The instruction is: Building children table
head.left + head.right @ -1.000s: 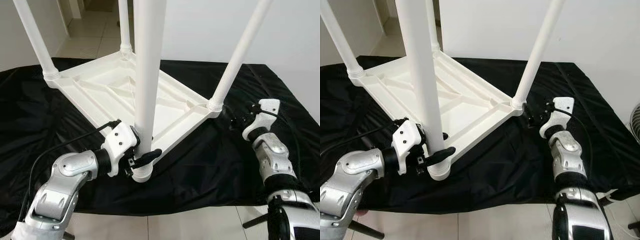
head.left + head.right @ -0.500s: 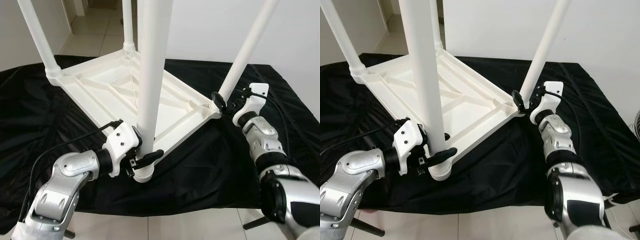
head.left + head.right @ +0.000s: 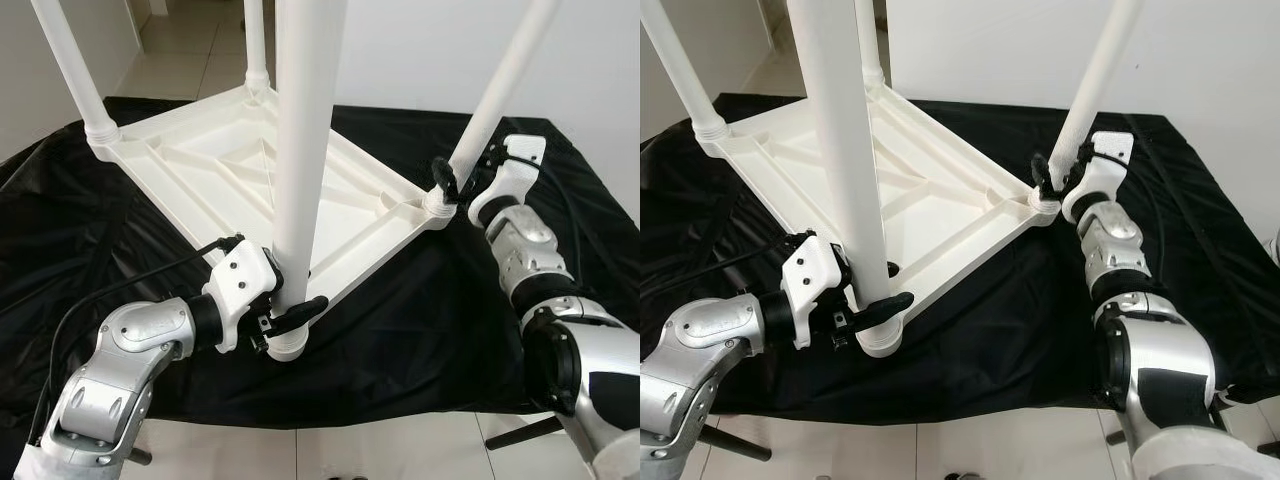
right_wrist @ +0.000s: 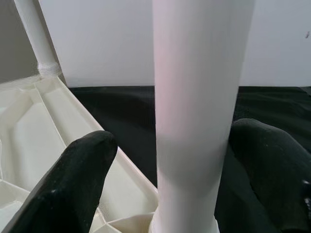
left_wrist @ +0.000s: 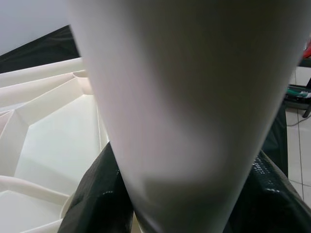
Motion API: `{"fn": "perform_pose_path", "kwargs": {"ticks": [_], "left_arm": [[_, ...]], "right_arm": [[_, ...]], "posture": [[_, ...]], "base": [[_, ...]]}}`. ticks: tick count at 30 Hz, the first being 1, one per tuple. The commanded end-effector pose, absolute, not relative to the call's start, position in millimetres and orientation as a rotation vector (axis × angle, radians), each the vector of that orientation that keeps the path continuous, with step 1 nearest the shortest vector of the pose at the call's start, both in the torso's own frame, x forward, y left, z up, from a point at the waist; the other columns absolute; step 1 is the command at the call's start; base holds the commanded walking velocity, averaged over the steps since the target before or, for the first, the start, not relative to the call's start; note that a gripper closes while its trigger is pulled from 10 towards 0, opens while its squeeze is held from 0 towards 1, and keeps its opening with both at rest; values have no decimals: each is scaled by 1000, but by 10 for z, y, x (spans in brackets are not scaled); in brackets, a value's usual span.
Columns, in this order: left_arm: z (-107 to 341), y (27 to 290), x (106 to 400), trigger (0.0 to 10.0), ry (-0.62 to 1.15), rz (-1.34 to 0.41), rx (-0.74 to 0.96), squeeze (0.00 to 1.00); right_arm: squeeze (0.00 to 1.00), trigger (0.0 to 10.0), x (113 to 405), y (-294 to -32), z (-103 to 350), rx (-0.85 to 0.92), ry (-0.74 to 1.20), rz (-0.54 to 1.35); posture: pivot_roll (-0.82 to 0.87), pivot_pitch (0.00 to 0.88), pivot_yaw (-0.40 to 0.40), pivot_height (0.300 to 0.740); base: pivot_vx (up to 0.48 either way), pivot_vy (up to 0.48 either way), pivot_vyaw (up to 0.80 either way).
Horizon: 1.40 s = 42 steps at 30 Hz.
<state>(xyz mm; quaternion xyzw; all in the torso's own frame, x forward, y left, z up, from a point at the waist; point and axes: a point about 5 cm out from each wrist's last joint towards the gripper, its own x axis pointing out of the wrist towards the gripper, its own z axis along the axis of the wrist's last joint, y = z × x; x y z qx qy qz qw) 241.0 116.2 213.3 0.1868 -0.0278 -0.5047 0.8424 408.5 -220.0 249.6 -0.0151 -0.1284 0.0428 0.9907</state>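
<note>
Inverted white tabletop (image 3: 210, 170) lies on a black cloth (image 3: 420, 330), its four legs pointing up. The left gripper (image 3: 290, 318) stays clamped on the near leg (image 3: 300, 180) just above its socket, at 6 o'clock of the top. The right gripper (image 3: 1055, 178), well apart a second ago, has come in at 3 o'clock and now brackets the right leg (image 3: 1085, 95), fingers (image 4: 73, 179) apart and beside it, not yet closed: probably a second hold for seating or turning. The right wrist view shows that gap; the head views hide it.
</note>
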Motion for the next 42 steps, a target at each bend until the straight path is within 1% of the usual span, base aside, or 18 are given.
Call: {"fn": "perform_pose_path", "kwargs": {"ticks": [1, 2, 8, 10, 13, 14, 16, 17, 23, 24, 27, 28, 33, 35, 36, 40, 41, 42], "left_arm": [[1857, 1298, 2461, 863, 123, -971, 405, 0], [1872, 1290, 2434, 1059, 126, -979, 402, 0], [1882, 1274, 2378, 1098, 136, -997, 389, 0], [1895, 1273, 2324, 902, 146, -1010, 387, 0], [1920, 1281, 2292, 784, 148, -1010, 382, 0], [1929, 1283, 2280, 314, 148, -1008, 380, 0], [1933, 1283, 2272, 314, 148, -1007, 379, 0], [1937, 1283, 2267, 549, 147, -1005, 379, 0], [1943, 1275, 2246, 510, 152, -999, 369, 0], [1939, 1275, 2245, 745, 154, -997, 368, 0], [1933, 1280, 2247, 627, 156, -994, 368, 0], [1922, 1294, 2274, 431, 156, -982, 372, 0], [1920, 1296, 2290, 549, 157, -979, 372, 0], [1932, 1300, 2317, 588, 152, -971, 373, 0], [1932, 1300, 2317, 588, 152, -971, 373, 0], [1947, 1300, 2346, 588, 144, -962, 375, 0], [1966, 1302, 2353, 431, 135, -951, 372, 0], [1971, 1304, 2352, 431, 132, -948, 371, 0]], "right_arm": [[0, 10000, 4084, -2222, 2479, -41, -248, 71], [0, 10000, 4092, -2221, 2506, -47, -250, 67], [0, 10000, 4107, -2199, 2551, -58, -250, 79], [0, 10000, 4127, -2151, 2597, -67, -244, 107], [0, 10000, 4143, -2130, 2638, -86, -236, 112], [0, 7961, 4146, -2135, 2654, -99, -233, 105], [0, 7961, 4148, -2140, 2662, -107, -232, 100], [0, 0, 4149, -2156, 2673, -106, -229, 94], [0, 0, 4145, -2207, 2721, -106, -230, 89], [0, 0, 4139, -2226, 2735, -104, -237, 94], [0, 0, 4133, -2238, 2738, -99, -243, 103], [0, 0, 4110, -2236, 2687, -98, -249, 165], [0, 0, 4099, -2229, 2658, -102, -248, 198], [0, 0, 4058, -2223, 2579, -129, -249, 291], [0, 0, 4058, -2223, 2579, -129, -249, 291], [0, 0, 4031, -2157, 2507, -125, -242, 400], [0, 0, 4020, -2091, 2471, -120, -237, 468], [0, 0, 4018, -2077, 2464, -123, -237, 480]], "posture": [[98, 233, -45, 740], [99, 257, -44, 740], [106, 288, -42, 740], [122, 320, -44, 740], [130, 326, -43, 740], [133, 329, -48, 740], [133, 329, -48, 740], [135, 331, -52, 740], [135, 332, -54, 740], [131, 332, -59, 740], [131, 332, -59, 740], [118, 327, -63, 740], [114, 326, -63, 740], [103, 318, -64, 740], [103, 318, -64, 740], [104, 315, -76, 740], [107, 316, -86, 740], [107, 316, -86, 740]], "base": [[0, 0, 0], [0, 0, 0], [0, 0, 0], [0, 0, 0], [0, 0, 0], [0, 0, 0], [0, 0, 0], [0, 0, 0], [0, 0, 0], [0, 0, 0], [0, 0, 0], [0, 0, 0], [0, 0, 0], [0, 0, 0], [0, 0, 0], [0, 0, 0], [0, 0, 0], [0, 0, 0]]}}
